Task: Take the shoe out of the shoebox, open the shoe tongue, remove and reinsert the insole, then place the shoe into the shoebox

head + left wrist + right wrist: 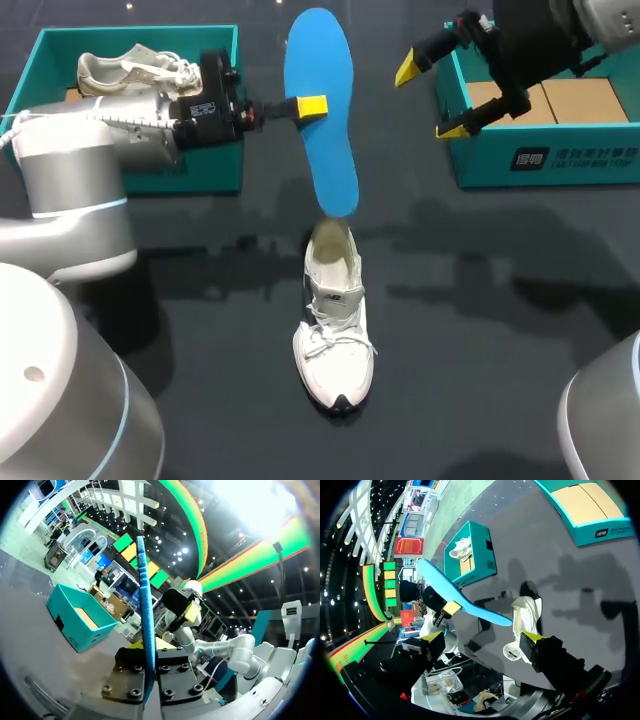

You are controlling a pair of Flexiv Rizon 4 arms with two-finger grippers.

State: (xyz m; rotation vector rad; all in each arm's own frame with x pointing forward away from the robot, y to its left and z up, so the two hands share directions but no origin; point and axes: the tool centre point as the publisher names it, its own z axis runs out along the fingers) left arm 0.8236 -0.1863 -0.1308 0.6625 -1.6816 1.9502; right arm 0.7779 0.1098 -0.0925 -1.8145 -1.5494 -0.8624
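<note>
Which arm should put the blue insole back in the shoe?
Left. Its end effector grips the insole, whose tip is right by the shoe opening. The right end effector is open, off by the box.

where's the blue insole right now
In the head view the blue insole hangs at centre, clamped in the jaws of the left gripper, its lower end right by the heel of the white shoe.

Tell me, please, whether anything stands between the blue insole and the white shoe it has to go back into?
Nothing visible does. The insole, held in the left claw, hangs with its lower end just above the open collar of the shoe; the open right claw is by the right shoebox.
</note>
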